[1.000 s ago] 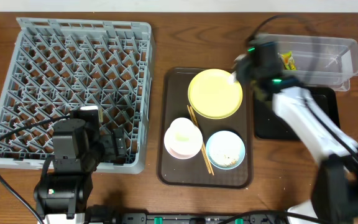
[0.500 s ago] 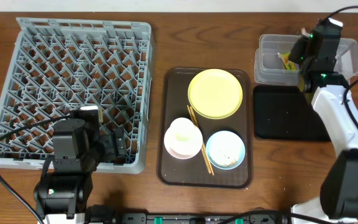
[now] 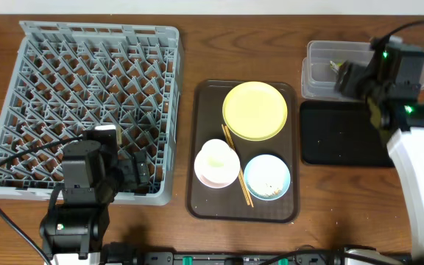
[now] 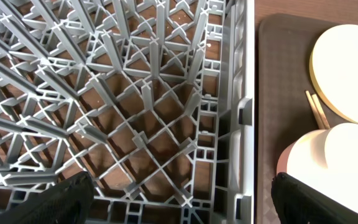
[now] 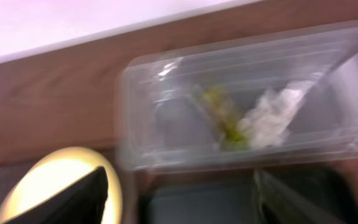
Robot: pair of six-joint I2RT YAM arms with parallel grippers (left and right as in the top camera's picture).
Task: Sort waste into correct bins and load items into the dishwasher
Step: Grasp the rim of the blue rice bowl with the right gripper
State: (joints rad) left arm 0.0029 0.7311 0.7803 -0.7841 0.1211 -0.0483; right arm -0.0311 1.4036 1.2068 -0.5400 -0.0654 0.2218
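My right claw (image 5: 182,200) spread, empty, near clear tub (image 5: 166,68); snack wrapper (image 5: 222,118), crumpled paper (image 5: 272,112) inside. Rise straight, avoid rim.

The left arm (image 3: 83,180) is a blocky black housing with a small white patch on top and black cables (image 3: 35,147) trailing off it. The right arm (image 3: 418,158) has a smooth white link and a black head with green lights (image 3: 411,110). Its fingers (image 5: 73,199) are dark.
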